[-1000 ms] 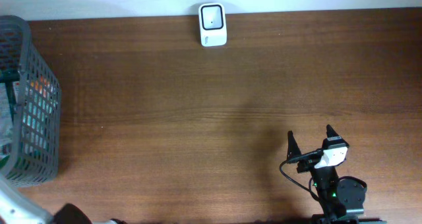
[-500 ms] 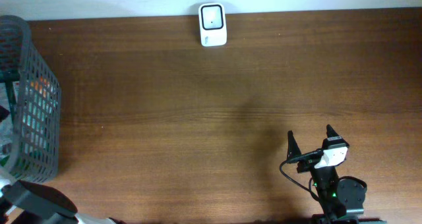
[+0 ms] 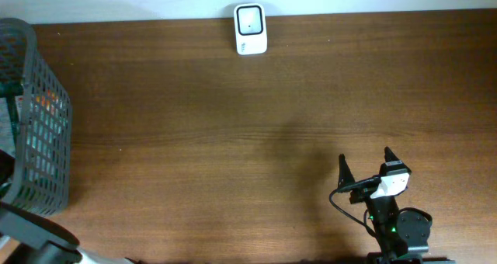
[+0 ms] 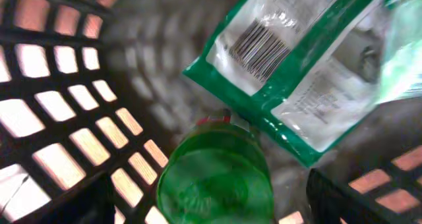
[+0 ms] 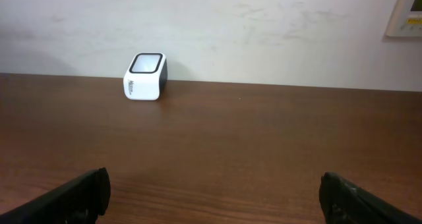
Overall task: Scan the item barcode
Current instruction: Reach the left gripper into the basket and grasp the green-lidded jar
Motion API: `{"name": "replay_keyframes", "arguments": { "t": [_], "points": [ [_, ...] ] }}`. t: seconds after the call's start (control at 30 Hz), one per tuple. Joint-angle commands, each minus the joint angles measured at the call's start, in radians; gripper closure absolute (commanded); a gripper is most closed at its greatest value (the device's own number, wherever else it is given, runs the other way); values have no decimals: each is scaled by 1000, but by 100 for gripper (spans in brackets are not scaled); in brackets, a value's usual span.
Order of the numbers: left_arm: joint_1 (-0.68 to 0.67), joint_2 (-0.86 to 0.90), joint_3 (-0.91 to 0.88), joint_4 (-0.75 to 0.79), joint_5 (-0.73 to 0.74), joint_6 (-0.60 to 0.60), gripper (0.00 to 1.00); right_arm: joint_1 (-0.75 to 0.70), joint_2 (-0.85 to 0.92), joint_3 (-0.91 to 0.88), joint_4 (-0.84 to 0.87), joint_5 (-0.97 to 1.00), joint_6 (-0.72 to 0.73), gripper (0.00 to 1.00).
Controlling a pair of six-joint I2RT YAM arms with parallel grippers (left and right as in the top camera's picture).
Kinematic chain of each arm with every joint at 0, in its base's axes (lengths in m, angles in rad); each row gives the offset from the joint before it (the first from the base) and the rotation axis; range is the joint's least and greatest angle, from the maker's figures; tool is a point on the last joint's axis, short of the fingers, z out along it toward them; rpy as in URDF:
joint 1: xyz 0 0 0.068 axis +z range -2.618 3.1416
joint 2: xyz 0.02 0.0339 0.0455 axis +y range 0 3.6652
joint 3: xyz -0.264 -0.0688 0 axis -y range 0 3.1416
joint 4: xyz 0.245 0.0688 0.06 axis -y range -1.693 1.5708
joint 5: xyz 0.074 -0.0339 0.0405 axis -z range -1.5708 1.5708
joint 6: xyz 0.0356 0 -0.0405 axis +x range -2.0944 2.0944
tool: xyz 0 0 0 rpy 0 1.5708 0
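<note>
Over at the left edge of the table the left arm point(image 3: 39, 234) has swung in since a moment ago, its dark bulk now sitting nearer the grey wire basket point(image 3: 43, 101). The right arm hasn't budged.

Nothing has been scanned yet, as far as I can judge. The white scanner point(image 3: 250, 29) stands alone at the far edge of the table, well apart from both arms, and no item has left the basket. Picking one up, carrying it across and showing its barcode are all still to come.

From the left wrist view, the left claw point(image 4: 214, 199) is down inside the basket with its jaws spread wide, one finger point(image 4: 72, 201) in each lower corner, and clamped on nothing that I can see. A round green bottle top point(image 4: 214, 178) sits right between them. Just beyond it, up and to the right, lies a green-edged packet point(image 4: 297, 72) with its barcode point(image 4: 254, 49) facing up. Which of the two it means to take I can't say.

The right claw point(image 3: 365, 165) waits near the right front of the table, jaws apart and empty, pointed toward the scanner.
</note>
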Motion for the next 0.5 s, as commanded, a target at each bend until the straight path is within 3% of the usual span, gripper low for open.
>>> {"name": "replay_keyframes", "arguments": {
  "t": [0.0, 0.37, 0.47],
  "points": [
    [9, 60, -17, -18, -7, 4, 13, 1, -8, -7, -2, -10, -4, 2],
    [8, 93, -88, 26, 12, -15, 16, 1, -8, -7, -2, -10, -4, 2],
    [8, 95, -101, 40, 19, -19, 32, 1, -8, -7, -2, -10, -4, 2]
  ]
}}
